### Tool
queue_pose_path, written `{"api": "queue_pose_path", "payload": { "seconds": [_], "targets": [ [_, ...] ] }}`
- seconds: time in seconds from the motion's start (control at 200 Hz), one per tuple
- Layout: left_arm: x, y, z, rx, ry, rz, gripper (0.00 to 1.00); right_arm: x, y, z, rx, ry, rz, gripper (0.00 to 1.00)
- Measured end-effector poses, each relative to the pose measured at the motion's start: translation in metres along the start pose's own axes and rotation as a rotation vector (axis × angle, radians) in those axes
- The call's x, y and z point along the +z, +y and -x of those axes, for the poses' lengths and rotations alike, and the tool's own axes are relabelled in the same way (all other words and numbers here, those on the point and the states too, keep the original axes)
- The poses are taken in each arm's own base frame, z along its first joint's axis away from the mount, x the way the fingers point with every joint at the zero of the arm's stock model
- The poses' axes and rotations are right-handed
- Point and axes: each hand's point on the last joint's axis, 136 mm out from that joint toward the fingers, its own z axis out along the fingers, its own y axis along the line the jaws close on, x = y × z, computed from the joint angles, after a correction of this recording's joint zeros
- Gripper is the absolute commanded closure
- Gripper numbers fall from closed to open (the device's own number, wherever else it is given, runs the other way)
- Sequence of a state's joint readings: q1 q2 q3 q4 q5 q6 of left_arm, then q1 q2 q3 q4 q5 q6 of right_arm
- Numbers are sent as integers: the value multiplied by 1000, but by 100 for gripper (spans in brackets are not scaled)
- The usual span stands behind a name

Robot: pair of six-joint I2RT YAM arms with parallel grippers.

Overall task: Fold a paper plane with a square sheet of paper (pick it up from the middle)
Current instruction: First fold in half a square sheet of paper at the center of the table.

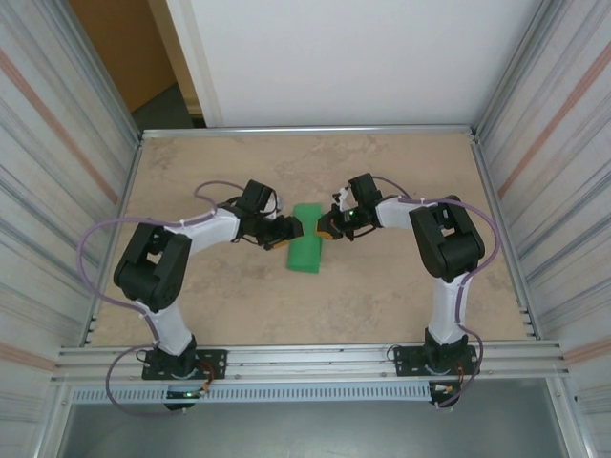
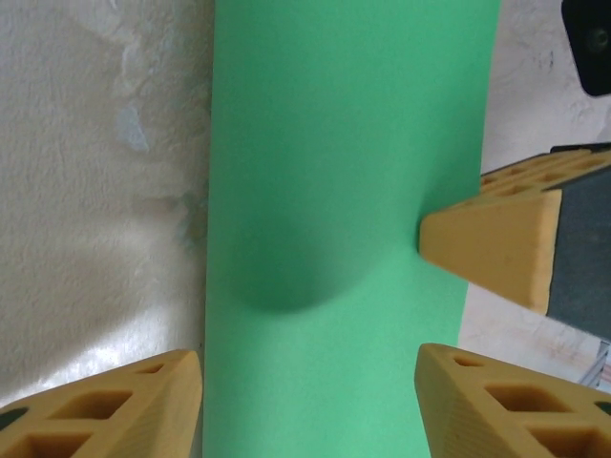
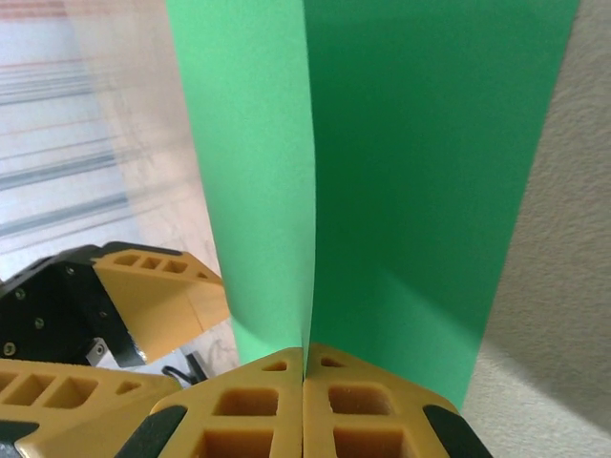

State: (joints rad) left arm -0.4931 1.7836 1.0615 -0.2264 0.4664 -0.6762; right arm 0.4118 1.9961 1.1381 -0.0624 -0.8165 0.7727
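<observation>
At frame centre, folded paper [image 1: 307,240]: right gripper [image 1: 327,226] clamped on its edge, left gripper [image 1: 291,232] open, straddling it.

Green paper [image 2: 334,191]: matt, smooth. Tabletop [image 2: 95,191]: rough, stone-look. Claw fingers [image 3: 267,410]: matt plastic w/ hollow cells.

Soft, even light is falling, a rounded shadow is darkening the square sheet of paper [image 2: 344,143] toward six o'clock in the left wrist view, and the table [image 2: 95,239] is washing out at nine.

1 overhead, 2 close-ups over paper [image 2: 334,191]
</observation>
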Motion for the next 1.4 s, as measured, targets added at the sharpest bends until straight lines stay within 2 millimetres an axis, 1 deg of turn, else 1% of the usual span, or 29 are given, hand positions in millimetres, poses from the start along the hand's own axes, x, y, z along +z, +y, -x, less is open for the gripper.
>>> {"api": "queue_pose_path", "payload": {
  "seconds": [0.14, 0.306, 0.476, 0.596, 0.697, 0.752, 0.802, 0.972, 1.082, 1.243, 1.403],
  "targets": [
    [7, 2, 6, 21, 11, 39, 48, 1, -2, -1, 5, 9, 1, 92],
    [11, 7, 4, 39, 33, 77, 57, 1, -1, -2, 6, 17, 10, 91],
    [17, 13, 4, 48, 53, 107, 61, 1, -2, -3, 8, 19, 11, 88],
    [22, 16, 1, 61, 69, 134, 64, 2, -4, -5, 17, 23, 6, 82],
    [26, 16, -3, 76, 81, 159, 64, 1, -9, -7, 30, 22, -6, 73],
    [27, 15, -4, 85, 85, 170, 63, -3, -13, -7, 40, 11, -18, 71],
    [29, 16, -5, 94, 90, 186, 62, -9, -17, -8, 52, -3, -33, 70],
    [31, 14, -5, 116, 96, 254, 56, -47, -20, 1, 65, -111, -70, 71],
    [32, 14, -5, 111, 95, 305, 55, -64, -22, 7, 66, -167, -85, 71],
    [33, 17, -4, 61, 82, 355, 57, -65, -30, 5, 68, -175, -109, 72],
    [33, 18, -4, -1, 63, 374, 62, -63, -36, 0, 78, -164, -118, 72]
  ]
}}
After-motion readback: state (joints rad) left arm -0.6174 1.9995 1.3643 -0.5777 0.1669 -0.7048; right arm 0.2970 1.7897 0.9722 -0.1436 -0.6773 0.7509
